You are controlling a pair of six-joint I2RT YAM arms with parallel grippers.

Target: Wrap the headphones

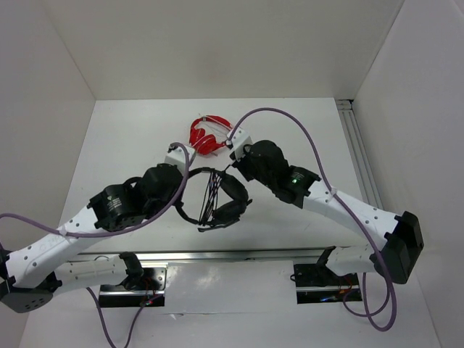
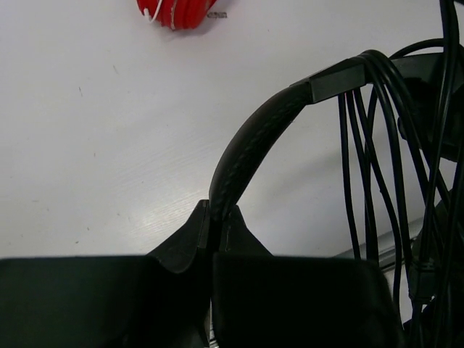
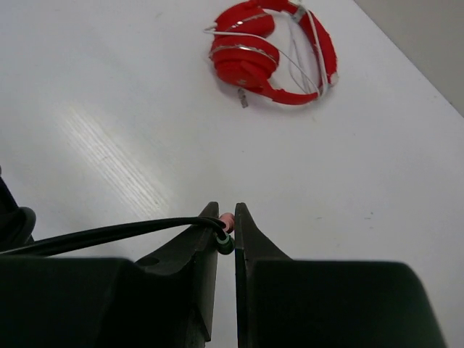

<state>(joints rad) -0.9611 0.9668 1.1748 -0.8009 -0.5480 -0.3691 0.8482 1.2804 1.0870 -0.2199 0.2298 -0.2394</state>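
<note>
- White counter (image 1: 130,138): work area, both arms reaching in over its middle.
- Black over-ear headphones with thin headband and padded oval earcups (image 1: 233,190): between the two arms at mid-counter. The headband arch is lifted clear of the surface; whether the earcups rest on it, cannot tell.
- Small red headphones (image 1: 206,134): lying flat beyond the work, apart from it, not involved.
- Left end effector (image 2: 212,217): closed tight on the black textured headband (image 2: 250,145), steadying it as the anchor.
- Right end effector (image 3: 226,217): narrow, pinching the cable tip just behind the plug, high over bare counter near the red pair.
- Long thin black cable (image 2: 370,181): several turns already draped over the headband beside the slider block and hanging as loose strands. One run leads off to the right end effector.
- Plug with green ring and pink tip (image 3: 226,243): sits between the right fingers, free end not yet secured.
- Judgement: wrapping mostly done. Left to do is laying in the last short length and tucking the plug so the turns hold.
</note>
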